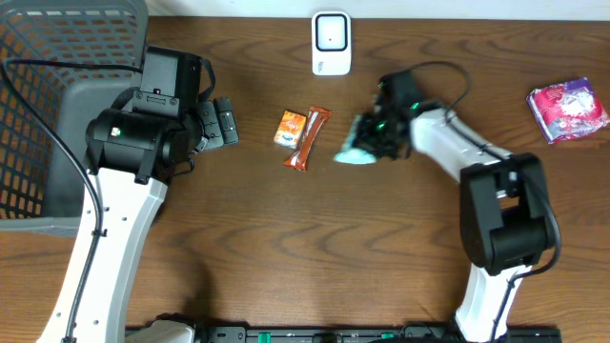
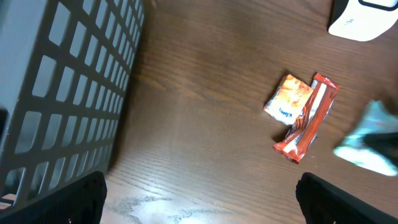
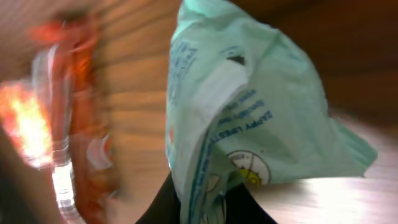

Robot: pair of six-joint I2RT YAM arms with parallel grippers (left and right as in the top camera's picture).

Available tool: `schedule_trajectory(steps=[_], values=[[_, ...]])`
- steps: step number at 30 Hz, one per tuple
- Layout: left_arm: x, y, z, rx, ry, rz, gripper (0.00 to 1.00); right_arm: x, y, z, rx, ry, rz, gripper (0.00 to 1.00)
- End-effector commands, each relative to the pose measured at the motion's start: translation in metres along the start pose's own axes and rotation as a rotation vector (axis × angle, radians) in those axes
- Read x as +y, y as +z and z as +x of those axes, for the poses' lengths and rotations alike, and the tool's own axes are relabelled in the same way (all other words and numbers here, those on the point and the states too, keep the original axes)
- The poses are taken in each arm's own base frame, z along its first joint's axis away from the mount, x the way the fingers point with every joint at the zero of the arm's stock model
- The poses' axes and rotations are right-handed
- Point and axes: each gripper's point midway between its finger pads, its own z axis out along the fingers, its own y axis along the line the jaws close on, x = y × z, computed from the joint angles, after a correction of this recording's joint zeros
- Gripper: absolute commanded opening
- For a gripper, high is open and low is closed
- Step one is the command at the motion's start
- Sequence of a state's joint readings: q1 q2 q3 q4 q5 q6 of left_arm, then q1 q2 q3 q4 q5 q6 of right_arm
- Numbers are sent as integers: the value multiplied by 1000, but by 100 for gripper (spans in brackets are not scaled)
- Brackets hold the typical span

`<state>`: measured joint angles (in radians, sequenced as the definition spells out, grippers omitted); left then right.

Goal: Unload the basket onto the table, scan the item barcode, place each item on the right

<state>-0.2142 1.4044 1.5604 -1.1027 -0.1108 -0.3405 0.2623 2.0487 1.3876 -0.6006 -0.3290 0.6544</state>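
Basket (image 1: 57, 95) mesh in grey plastic fills the far left of the overhead view, standing on the brown wooden surface (image 1: 286, 248). Just to its right the left arm reaches across, and the left hand (image 1: 227, 122) hangs with its 2 fingers spread wide and nothing between them; in the left wrist view the dark fingertips (image 2: 81, 199) sit at the bottom corners with bare wood between. Further right lie 2 small snacks side by side: an orange packet (image 1: 291, 128) and, touching its right edge, a red-brown bar wrapper (image 1: 311, 138) set at a slant. Both show again in the left wrist view, the orange packet (image 2: 288, 99) lying against the bar wrapper (image 2: 308, 118). Beyond them, at the back edge of the surface, stands the white scanner (image 1: 331, 43). To the right of the snacks and in front of the scanner, apart from it, is the mint-green pouch (image 1: 355, 152), pinched at one edge by the right hand (image 1: 376, 138). The right wrist view shows that pouch (image 3: 249, 124) close up, crumpled, printed side toward the camera, its lower edge running down between the dark fingers (image 3: 155, 208); the snacks beside it are blurred. Whether the pouch touches the wood cannot be told. Far right, well apart from everything else, lies a pink packet (image 1: 568, 110).
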Motion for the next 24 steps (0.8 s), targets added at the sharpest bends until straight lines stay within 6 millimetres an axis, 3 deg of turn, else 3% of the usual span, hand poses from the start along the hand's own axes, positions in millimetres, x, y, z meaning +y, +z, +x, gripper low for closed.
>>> schedule_trajectory(steps=[1,5,8,14,22,24], values=[[1,-3,-4,-13,-8,-5,98,-31,-49,-56,-235,-149,328,13],[1,-3,-4,-13,-8,-5,98,-75,-103,-75,-412,-188,768,9],[1,-3,-4,-13,-8,-5,98,-92,-121,-78,-488,-228,975,2],[1,-3,-4,-13,-8,-5,98,-98,-94,-66,-423,-310,1030,11],[1,-3,-4,-13,-8,-5,98,-51,-49,-33,-371,-404,879,14],[1,-3,-4,-13,-8,-5,98,-47,-40,-27,-364,-435,894,26]])
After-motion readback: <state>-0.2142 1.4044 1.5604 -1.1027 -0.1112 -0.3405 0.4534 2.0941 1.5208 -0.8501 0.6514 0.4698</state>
